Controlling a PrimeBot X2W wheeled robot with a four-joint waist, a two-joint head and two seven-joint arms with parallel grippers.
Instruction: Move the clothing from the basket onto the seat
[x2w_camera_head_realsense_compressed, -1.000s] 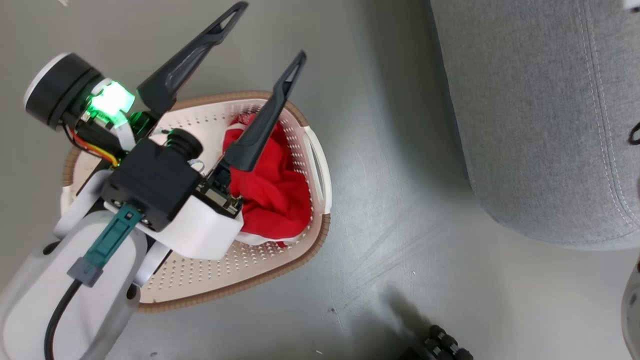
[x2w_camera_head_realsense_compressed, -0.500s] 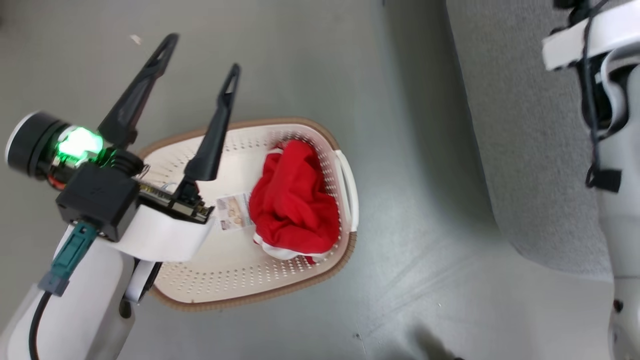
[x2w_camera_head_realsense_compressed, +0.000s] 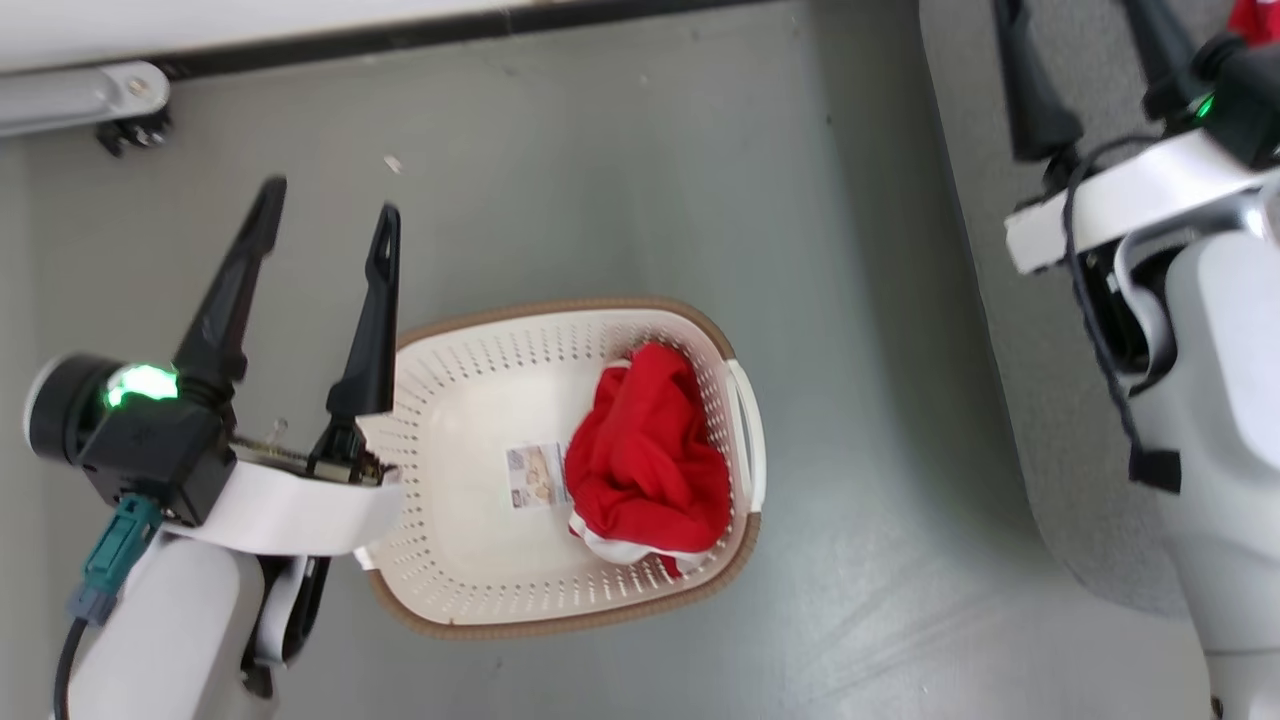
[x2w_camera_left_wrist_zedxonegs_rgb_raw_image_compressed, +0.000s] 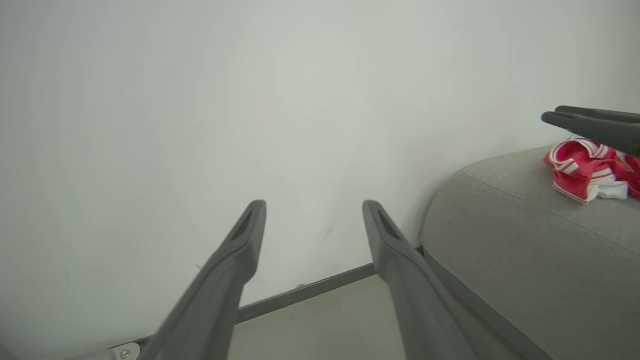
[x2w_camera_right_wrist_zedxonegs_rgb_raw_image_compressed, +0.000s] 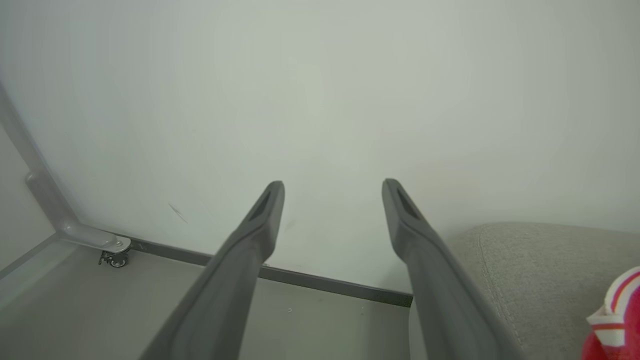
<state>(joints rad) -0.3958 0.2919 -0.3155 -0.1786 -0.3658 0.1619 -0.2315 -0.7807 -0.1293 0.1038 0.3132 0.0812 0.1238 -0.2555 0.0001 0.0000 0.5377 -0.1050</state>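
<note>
The cream basket (x2w_camera_head_realsense_compressed: 470, 560) stands on the grey floor with a red piece of clothing (x2w_camera_head_realsense_compressed: 650, 465) with white trim bunched at its right end, beside a paper label (x2w_camera_head_realsense_compressed: 535, 476). My left gripper (x2w_camera_head_realsense_compressed: 328, 205) (x2w_camera_left_wrist_zedxonegs_rgb_raw_image_compressed: 315, 207) is open and holds nothing, just left of the basket and pointing at the wall. The grey seat (x2w_camera_head_realsense_compressed: 960, 200) (x2w_camera_left_wrist_zedxonegs_rgb_raw_image_compressed: 500, 225) (x2w_camera_right_wrist_zedxonegs_rgb_raw_image_compressed: 525, 260) lies to the right. On it rests a red and white striped garment (x2w_camera_left_wrist_zedxonegs_rgb_raw_image_compressed: 585, 170) (x2w_camera_right_wrist_zedxonegs_rgb_raw_image_compressed: 617, 320). My right gripper (x2w_camera_head_realsense_compressed: 1085, 25) (x2w_camera_right_wrist_zedxonegs_rgb_raw_image_compressed: 334, 186) hovers open over the seat, close beside that garment, with nothing between its fingers.
A pale wall with a dark baseboard (x2w_camera_right_wrist_zedxonegs_rgb_raw_image_compressed: 310, 280) runs along the far side. A metal frame leg on a caster (x2w_camera_right_wrist_zedxonegs_rgb_raw_image_compressed: 115, 250) (x2w_camera_head_realsense_compressed: 110, 100) stands at the far left. Bare grey floor (x2w_camera_head_realsense_compressed: 850, 500) separates basket and seat.
The head camera has swung, bringing wall and right arm into view. My left gripper, earlier above the basket and the red clothing, now sits off the basket's left side, still open.
</note>
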